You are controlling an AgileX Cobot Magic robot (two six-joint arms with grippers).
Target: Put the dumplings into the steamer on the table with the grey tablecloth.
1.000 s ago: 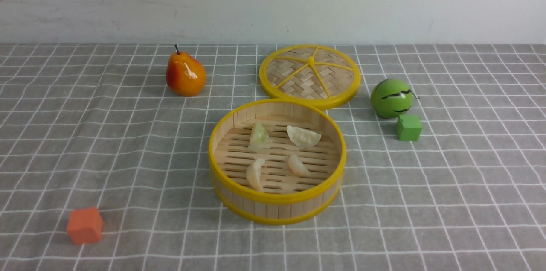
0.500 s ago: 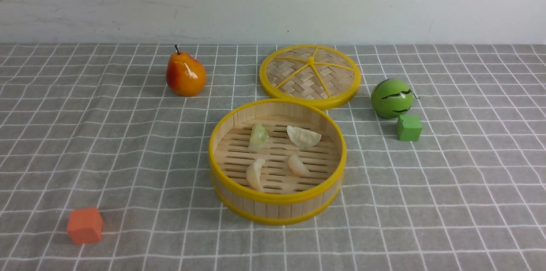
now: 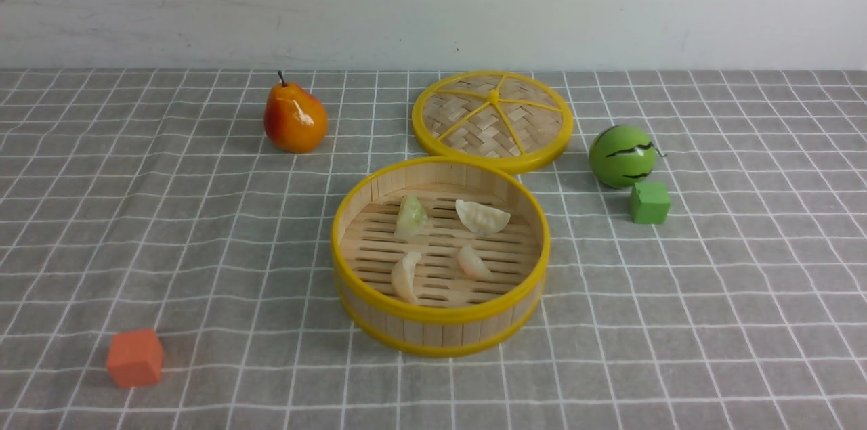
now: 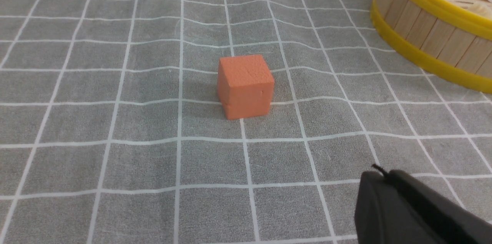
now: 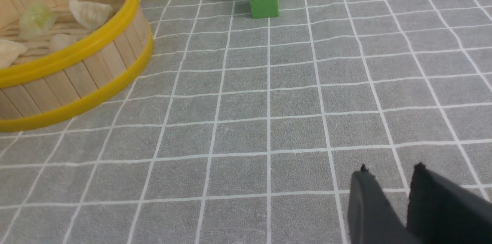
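Note:
The steamer point(image 3: 433, 313) stands in the middle of the grey tablecloth point(image 3: 203, 227). On its slatted floor lie a pale green dumpling point(image 3: 410, 217) and three whitish dumplings point(image 3: 481, 217) point(image 3: 405, 276) point(image 3: 472, 262). Neither gripper shows in the front view. In the left wrist view my left gripper point(image 4: 378, 173) is shut and empty, low over the cloth, near the orange cube point(image 4: 245, 85), with the steamer wall point(image 4: 423, 29) off to one side. In the right wrist view my right gripper point(image 5: 391, 169) is open with only cloth between its fingers, apart from the steamer point(image 5: 77, 71).
The woven lid point(image 3: 492, 120) lies flat behind the steamer. A pear point(image 3: 294, 120) stands at the back left. A toy watermelon point(image 3: 622, 155) and a green cube point(image 3: 649, 202) sit to the right. An orange cube point(image 3: 135, 357) rests at the front left.

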